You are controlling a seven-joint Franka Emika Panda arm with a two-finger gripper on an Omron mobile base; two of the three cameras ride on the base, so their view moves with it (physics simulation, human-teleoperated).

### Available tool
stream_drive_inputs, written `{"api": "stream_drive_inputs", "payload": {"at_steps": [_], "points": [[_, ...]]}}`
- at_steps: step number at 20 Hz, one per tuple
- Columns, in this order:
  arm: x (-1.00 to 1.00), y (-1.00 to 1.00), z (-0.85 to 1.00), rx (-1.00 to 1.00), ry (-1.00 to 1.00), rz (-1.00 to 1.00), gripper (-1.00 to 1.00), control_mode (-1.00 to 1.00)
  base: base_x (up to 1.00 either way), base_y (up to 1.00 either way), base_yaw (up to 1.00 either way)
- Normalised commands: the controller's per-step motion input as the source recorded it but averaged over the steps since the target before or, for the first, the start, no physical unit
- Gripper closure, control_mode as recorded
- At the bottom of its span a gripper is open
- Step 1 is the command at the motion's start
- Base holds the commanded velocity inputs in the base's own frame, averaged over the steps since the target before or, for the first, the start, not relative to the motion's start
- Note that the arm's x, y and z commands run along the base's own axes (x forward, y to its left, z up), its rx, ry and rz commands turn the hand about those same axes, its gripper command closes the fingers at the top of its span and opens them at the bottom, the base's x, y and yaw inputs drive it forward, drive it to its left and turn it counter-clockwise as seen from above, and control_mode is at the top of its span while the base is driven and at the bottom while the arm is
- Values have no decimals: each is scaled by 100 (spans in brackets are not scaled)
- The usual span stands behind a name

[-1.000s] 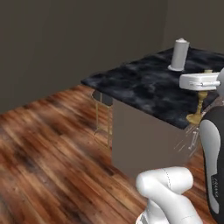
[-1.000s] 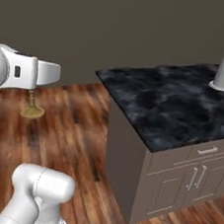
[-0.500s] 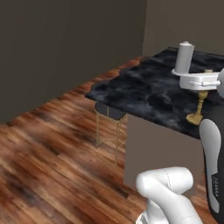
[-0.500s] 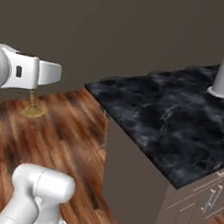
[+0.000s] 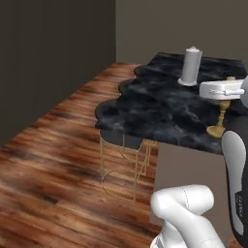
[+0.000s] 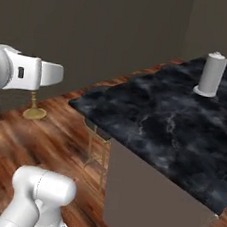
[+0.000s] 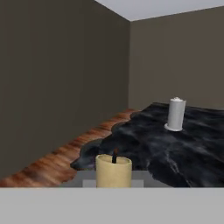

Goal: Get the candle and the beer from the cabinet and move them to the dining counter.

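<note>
The pincer (image 5: 227, 92) holds the candle (image 5: 221, 117) up in the air, pinching it near the top. Its fingers are hidden behind the white hand, so how they sit on the candle is hard to see. In the left base view only the thin gold stem and round foot hang below the hand, next to the counter (image 5: 160, 104) edge. In the right base view the foot and a bit of stem (image 6: 34, 108) poke out under the hand, with the wood floor (image 6: 58, 129) behind them. In the hand view the cream top of the candle (image 7: 113, 170) with its small dark wick is very close, and the rest is cut off at the bottom.

The counter is big and black with white wavy lines. A tall white paper roll (image 5: 191, 66) stands upright on it, far from the near edge. A dark stool (image 5: 123, 160) with thin gold legs is tucked under the counter corner, and its seat is mostly hidden. The counter's side is plain grey-brown.

The floor is shiny red-brown wood. The walls (image 5: 53, 58) are dark and bare.
</note>
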Motion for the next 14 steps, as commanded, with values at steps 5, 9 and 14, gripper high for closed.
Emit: {"api": "stream_drive_inputs", "payload": {"at_steps": [5, 9, 14], "points": [[0, 0, 0, 0, 0, 0, 100, 100, 56, 100, -54], [0, 0, 0, 0, 0, 0, 100, 100, 69, 100, -51], [0, 0, 0, 0, 0, 0, 100, 100, 84, 100, -51]]}}
